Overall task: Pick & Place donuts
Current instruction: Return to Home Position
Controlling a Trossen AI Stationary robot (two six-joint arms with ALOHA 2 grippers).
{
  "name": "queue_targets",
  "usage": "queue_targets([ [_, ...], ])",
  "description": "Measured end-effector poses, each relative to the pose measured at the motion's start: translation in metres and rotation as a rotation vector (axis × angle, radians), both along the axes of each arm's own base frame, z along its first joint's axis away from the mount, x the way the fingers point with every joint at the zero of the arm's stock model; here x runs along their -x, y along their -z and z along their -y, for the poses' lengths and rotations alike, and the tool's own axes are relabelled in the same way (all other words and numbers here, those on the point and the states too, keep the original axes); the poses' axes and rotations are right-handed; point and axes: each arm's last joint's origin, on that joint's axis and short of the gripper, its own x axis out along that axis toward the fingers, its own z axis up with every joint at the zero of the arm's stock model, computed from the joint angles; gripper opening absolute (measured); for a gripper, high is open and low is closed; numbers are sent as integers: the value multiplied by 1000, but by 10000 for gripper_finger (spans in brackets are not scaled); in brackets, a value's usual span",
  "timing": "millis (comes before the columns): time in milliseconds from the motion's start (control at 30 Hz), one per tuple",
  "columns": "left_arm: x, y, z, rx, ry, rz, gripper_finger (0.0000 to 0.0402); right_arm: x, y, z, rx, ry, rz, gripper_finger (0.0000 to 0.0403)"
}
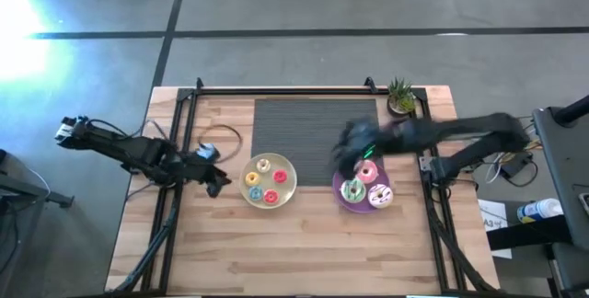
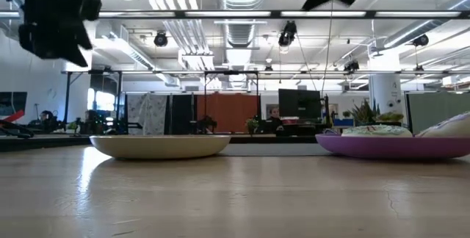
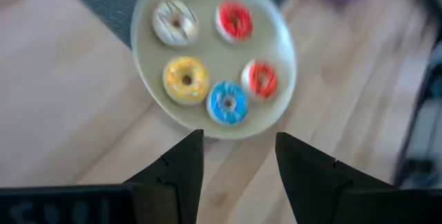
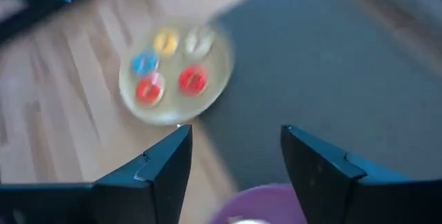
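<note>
The pale-yellow plate [image 1: 289, 188] [image 3: 207, 51] holds several donuts: whitish [image 3: 175, 22], red [image 3: 235, 21], yellow [image 3: 185, 79], blue [image 3: 228, 103] and red-orange [image 3: 261, 79]. Three more lie on the purple plate [image 1: 345, 204]: pink [image 1: 368, 171], greenish [image 1: 353, 189] and pale [image 1: 381, 196]. My left gripper [image 1: 218, 180] [image 3: 238, 158] hangs open just left of the yellow plate. My right gripper [image 1: 348, 155] [image 4: 238, 162], blurred, is open above the purple plate's far-left rim. In the low view both stand well above the table.
A dark grey mat [image 1: 313, 128] lies on the table's far middle, and a small potted plant [image 1: 400, 97] stands at its far right corner. A cable loop [image 1: 221, 137] lies left of the mat. Black frame rails run along both sides. Bare wood fills the near half.
</note>
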Motion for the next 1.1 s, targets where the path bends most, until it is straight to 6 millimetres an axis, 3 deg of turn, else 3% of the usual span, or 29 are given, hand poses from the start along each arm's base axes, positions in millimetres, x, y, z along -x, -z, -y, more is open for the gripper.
queue_targets([
  [67,7,-12,-3,11,-69,43,153,31,-33,14,42,16,53,208],
  [167,8,-36,-7,-121,-37,214,153,73,-68,26,33,94,220,203],
  [233,8,-50,-9,-212,-10,349,153,98,-83,27,78,117,361,202],
  [300,7,-55,-10,-266,8,448,153,114,-85,23,133,51,441,201],
  [400,3,-40,-12,-280,-1,483,153,122,-60,16,121,-30,440,201],
  [567,-5,1,-9,-184,18,570,153,118,14,9,38,-14,420,201],
  [700,-3,10,-6,-168,131,737,153,123,56,9,-9,-7,450,201],
  [800,7,1,-8,-222,150,846,153,133,74,12,-9,19,533,201],
  [967,26,7,-14,-274,148,874,153,153,109,16,-38,99,592,201],
  [1100,43,11,-19,-284,120,859,153,165,126,17,-94,114,654,201],
])
